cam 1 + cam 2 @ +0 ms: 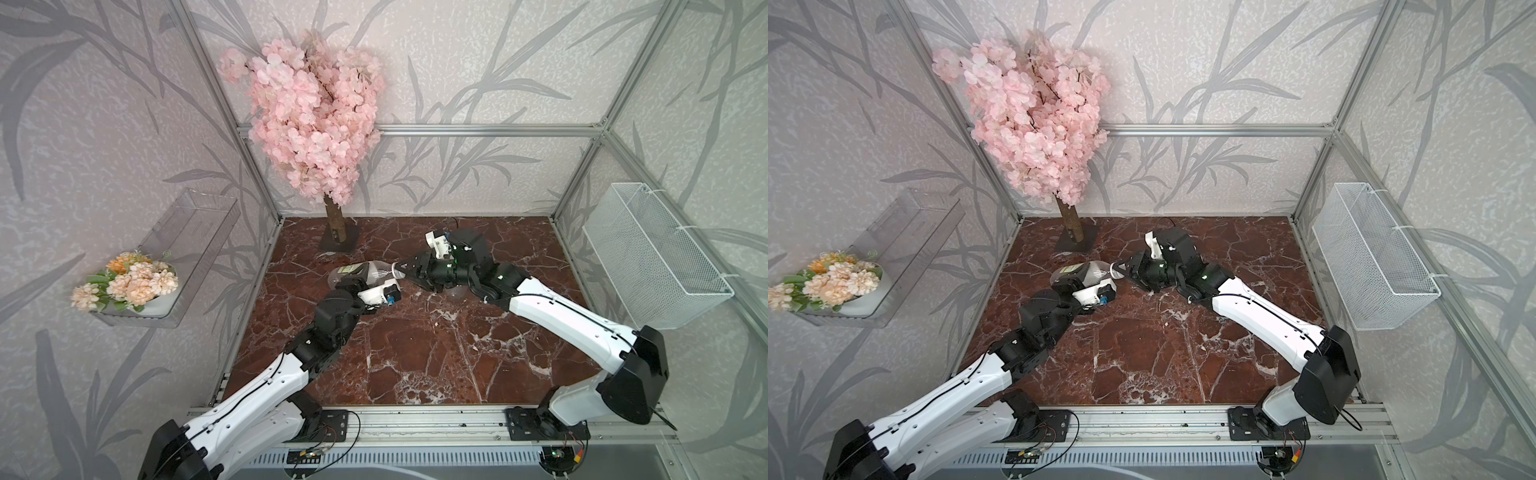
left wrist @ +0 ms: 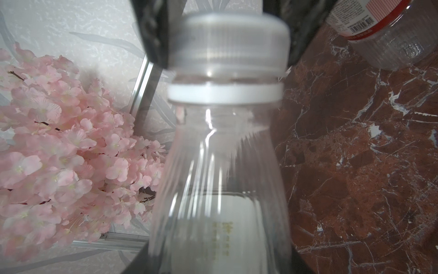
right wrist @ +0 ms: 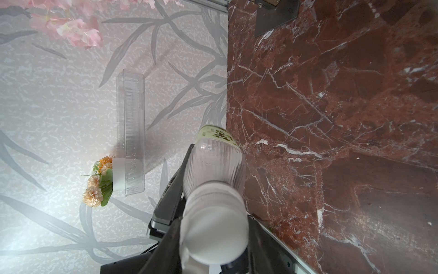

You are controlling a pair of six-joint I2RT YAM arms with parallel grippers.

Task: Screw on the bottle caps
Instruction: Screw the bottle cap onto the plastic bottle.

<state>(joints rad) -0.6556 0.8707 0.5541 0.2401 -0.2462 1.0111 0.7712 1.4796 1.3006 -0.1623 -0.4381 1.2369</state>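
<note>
The left gripper (image 1: 348, 285) is squeezing a clear plastic bottle with a small green label (image 1: 360, 271) around its body. It is holding the bottle sideways, up off the red-brown marble table (image 1: 415, 353).

A round white plastic cap (image 2: 229, 40) is sitting on the bottle's neck, which is pointing at the other arm. The right gripper (image 1: 404, 269) is pinching this cap, one finger on each side. In the left wrist view a thin gap is showing between the cap and the white ring under it. So I think the cap is not all the way on yet.

If the cap is going on crooked, the threads could jam. If the fingers are slipping on the smooth cap, it will not be turning at all. If the soft bottle is twisting in the left gripper, the cap will be staying loose.

A second plastic bottle with a white wrap and a red mark (image 2: 388, 33) is lying on the table by the right arm. I cannot see its top or its cap.
</note>
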